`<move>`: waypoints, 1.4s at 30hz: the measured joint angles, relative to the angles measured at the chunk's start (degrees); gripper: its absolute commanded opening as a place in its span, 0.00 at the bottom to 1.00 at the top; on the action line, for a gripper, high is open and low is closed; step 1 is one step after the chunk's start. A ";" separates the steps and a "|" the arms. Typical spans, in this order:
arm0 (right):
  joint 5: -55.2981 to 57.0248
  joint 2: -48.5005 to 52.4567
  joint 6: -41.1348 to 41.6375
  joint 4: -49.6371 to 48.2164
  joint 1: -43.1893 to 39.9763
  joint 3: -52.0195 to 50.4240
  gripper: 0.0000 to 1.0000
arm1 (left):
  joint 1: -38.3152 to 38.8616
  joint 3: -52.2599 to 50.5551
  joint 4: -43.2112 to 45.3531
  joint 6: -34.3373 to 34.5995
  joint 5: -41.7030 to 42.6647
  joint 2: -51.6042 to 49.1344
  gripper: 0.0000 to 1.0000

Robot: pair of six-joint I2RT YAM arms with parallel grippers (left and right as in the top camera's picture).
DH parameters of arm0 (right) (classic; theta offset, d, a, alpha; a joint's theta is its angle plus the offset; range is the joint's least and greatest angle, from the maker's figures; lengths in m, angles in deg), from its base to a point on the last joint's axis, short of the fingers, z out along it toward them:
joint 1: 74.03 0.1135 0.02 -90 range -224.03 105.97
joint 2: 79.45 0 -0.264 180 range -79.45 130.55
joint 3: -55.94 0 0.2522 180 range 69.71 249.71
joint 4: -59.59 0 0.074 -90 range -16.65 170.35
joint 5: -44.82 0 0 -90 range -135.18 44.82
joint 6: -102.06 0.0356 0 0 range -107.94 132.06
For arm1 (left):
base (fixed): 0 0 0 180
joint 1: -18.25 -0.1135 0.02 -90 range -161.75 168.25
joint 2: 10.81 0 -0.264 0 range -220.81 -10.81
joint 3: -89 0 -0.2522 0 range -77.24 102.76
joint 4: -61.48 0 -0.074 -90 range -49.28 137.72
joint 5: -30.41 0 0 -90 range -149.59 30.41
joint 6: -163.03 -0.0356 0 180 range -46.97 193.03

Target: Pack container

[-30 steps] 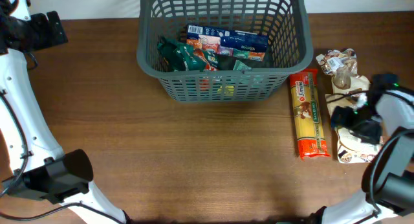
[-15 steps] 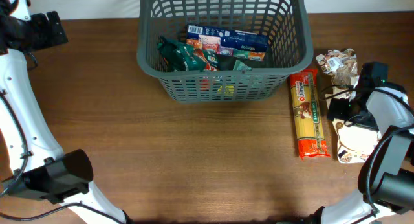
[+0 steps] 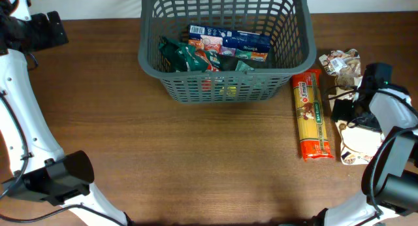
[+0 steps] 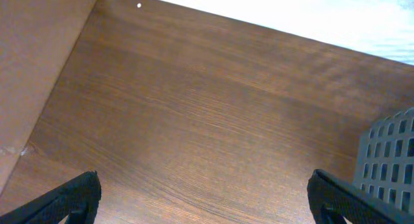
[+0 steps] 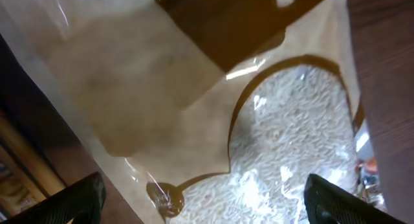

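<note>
Right gripper, jaws spread wide and empty, hangs just over a clear bag of rice on the worktop; it should drop squarely and pinch the bag's middle, then carry it to the grey basket well to its left.

Right arm shifted farther, rice bag uncovered

Brown wooden table carrying a basket and three packets.
The grey basket is sitting at the far middle. A long spaghetti packet is lying just beside its near right corner, with a crumpled wrapper and a rice bag lying further right.
</note>
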 measured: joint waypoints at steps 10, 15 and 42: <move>0.00 0.02 -4.66 -0.74 0.00 -1.49 0.95 | 0.00 0.00 0.00 0.00 0.00 0.00 0.99; 0.24 0.04 -6.56 -1.33 -0.17 -1.49 0.93 | 0.00 0.00 0.00 -0.02 0.00 0.00 0.99; 3.89 3.98 -5.01 -1.53 -0.26 -0.87 0.04 | 0.00 0.00 0.00 0.15 0.02 0.00 0.99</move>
